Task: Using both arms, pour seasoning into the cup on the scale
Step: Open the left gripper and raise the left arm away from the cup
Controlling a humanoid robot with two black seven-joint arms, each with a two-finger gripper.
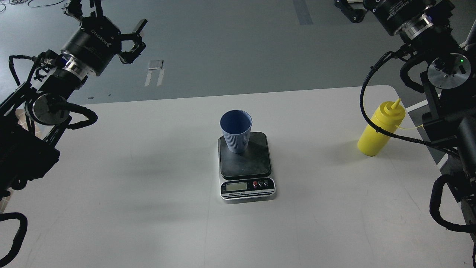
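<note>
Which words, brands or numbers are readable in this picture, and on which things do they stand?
"ROBOTIQ": white letters on the left gripper body.
"Adaptive Gripper": white letters on the right arm's wrist, partly legible.
Scale: a line of print under the display, too small to read; the display shows no legible digits.

I am reading white lettering on the body of my left gripper (pixel 117 28): it spells "ROBOTIQ", seen turned at an angle. On the cuff of my right arm (pixel 399 15) white lettering is running around the black housing; I am making out "Adaptive Gripper", with a smaller line beneath it too fine to read. The scale (pixel 247 188) is carrying a thin line of print under its LCD display (pixel 236 187), but it is too small for me to tell the words, and the display itself is showing no digits I can read.
</note>
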